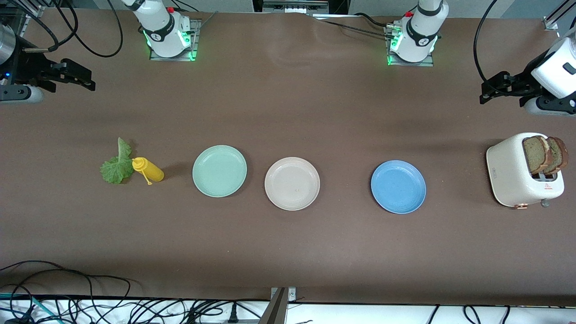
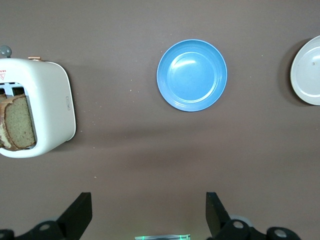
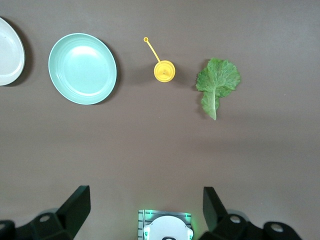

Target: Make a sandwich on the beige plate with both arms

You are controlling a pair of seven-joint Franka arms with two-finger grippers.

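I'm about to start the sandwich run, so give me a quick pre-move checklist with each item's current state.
1. Beige plate bare and ready: ok.
2. Bread slices standing in the toaster, reachable at the left arm's end: ok.
3. Lettuce flat on the table: ok, though the yellow bottle stands right beside it.
4. Left gripper open, holding nothing: ok.
5. Right gripper open, holding nothing: ok.
6. Toaster hot or not: cannot tell.

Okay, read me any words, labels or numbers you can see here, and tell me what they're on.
Nothing reads clearly.
Toaster: a small mark on its side and a red triangle sign by the slots, both too small to read.
Arm bases: a round black logo on each, unreadable.
Beige plate, yellow bottle, lettuce leaf: no text.
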